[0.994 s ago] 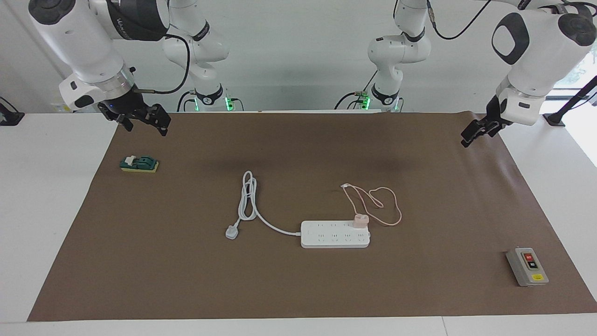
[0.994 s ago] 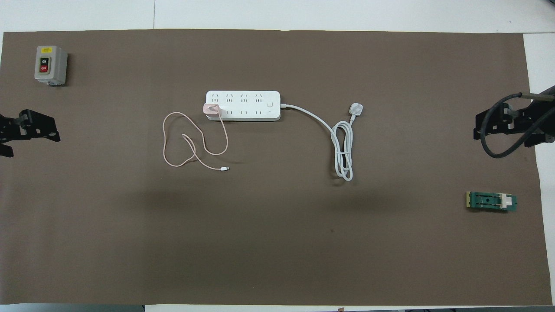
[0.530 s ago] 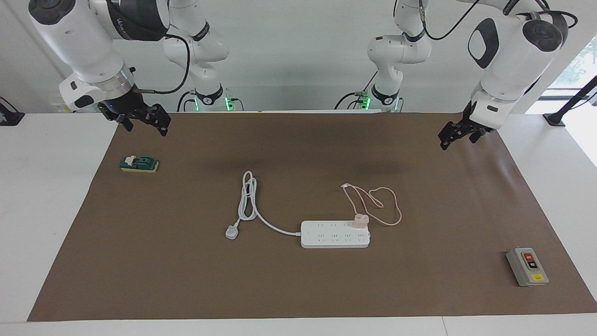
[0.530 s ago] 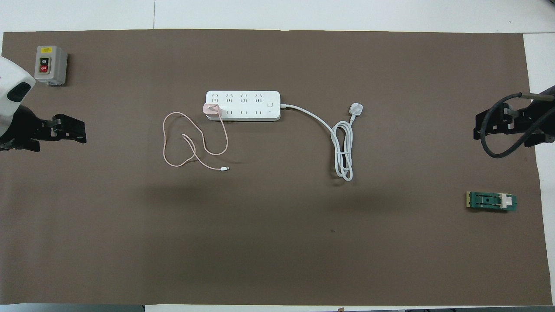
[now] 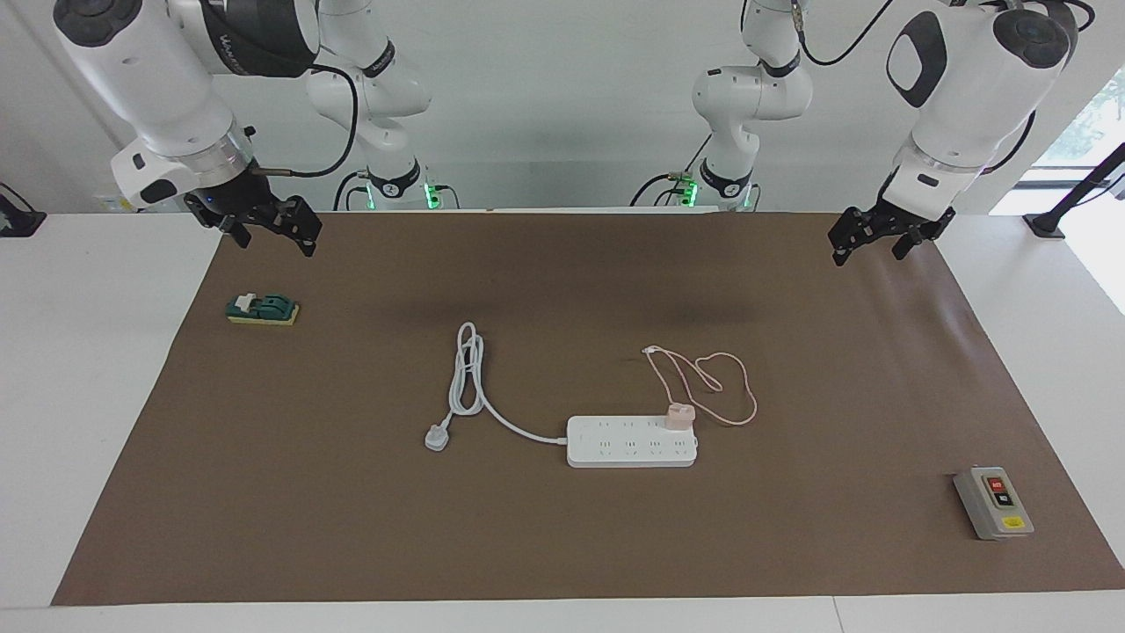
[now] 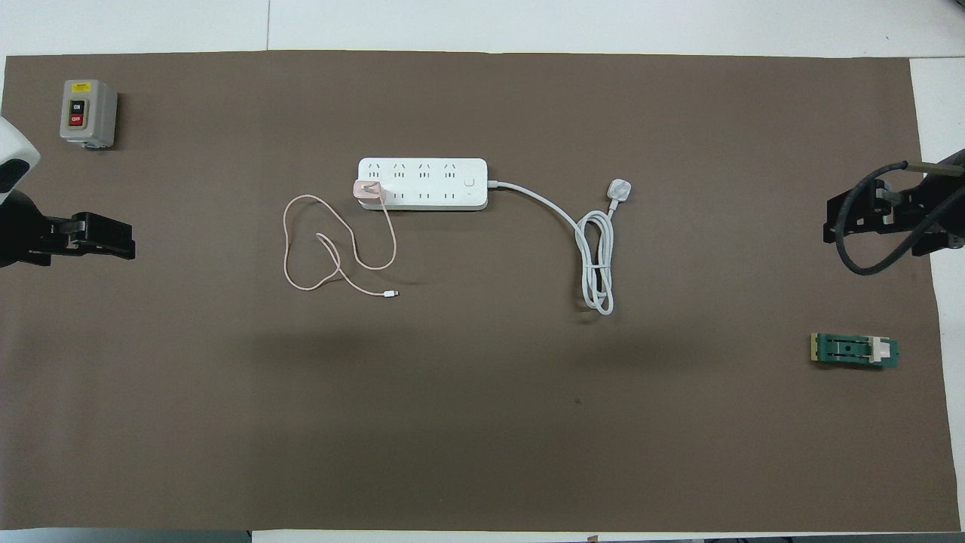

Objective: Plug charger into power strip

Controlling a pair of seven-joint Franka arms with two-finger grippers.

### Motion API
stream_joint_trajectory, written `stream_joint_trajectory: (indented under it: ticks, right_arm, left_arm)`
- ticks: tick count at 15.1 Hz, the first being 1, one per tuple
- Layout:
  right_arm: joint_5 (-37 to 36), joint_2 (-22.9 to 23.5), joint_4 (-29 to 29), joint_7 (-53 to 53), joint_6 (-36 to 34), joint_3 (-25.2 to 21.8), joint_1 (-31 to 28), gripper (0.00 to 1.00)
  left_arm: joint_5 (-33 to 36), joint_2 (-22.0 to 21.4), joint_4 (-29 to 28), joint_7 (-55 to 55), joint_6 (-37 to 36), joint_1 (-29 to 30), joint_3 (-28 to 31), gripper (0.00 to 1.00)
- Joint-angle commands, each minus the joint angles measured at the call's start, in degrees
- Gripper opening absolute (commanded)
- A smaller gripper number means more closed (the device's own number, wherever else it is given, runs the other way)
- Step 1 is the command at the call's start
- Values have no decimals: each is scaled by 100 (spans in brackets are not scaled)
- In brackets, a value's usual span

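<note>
Charger (image 5: 679, 415) seated in the power strip (image 5: 631, 442), at the strip's end toward the left arm, in the socket row nearer the robots. Pink cable (image 5: 716, 384) looped loose on the brown mat (image 5: 562, 545), running from charger toward the robots, tiny connector lying flat at the end. White cord (image 5: 470, 378) off the strip's other end, coiled, three-pin plug (image 5: 437, 437) resting on the mat.

Left gripper (image 5: 875, 239) up in the air over the mat's edge at the left arm's end, fingers spread wide, nothing between them. Charger and strip well apart from those fingers, toward mid-table. Grey switch box (image 5: 993, 502) also well clear of them.

Right gripper (image 5: 279, 230) raised over the mat's edge at the right arm's end, fingers wide apart, holding nothing. Green block (image 5: 262, 309) on the mat near those fingers, not touching. Strip well apart from them too.
</note>
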State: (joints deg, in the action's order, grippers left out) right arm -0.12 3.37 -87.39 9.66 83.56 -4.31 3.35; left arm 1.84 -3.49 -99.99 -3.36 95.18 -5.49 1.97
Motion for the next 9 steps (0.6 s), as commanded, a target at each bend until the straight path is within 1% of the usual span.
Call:
stream_joint_trajectory:
  ticks: [1, 6, 9]
  right_arm:
    - [-76, -65, -24, -87, -68, 70, -88, 100]
    - [-76, -65, -24, -87, -68, 70, -88, 100]
    - [-76, -65, -24, -96, -68, 70, -88, 100]
  left_arm:
    - [-26, -161, -118, 326, -70, -57, 23, 100]
    - [-34, -109, 172, 301, -272, -110, 31, 100]
    - [-34, -65, 172, 239, -263, -119, 31, 100]
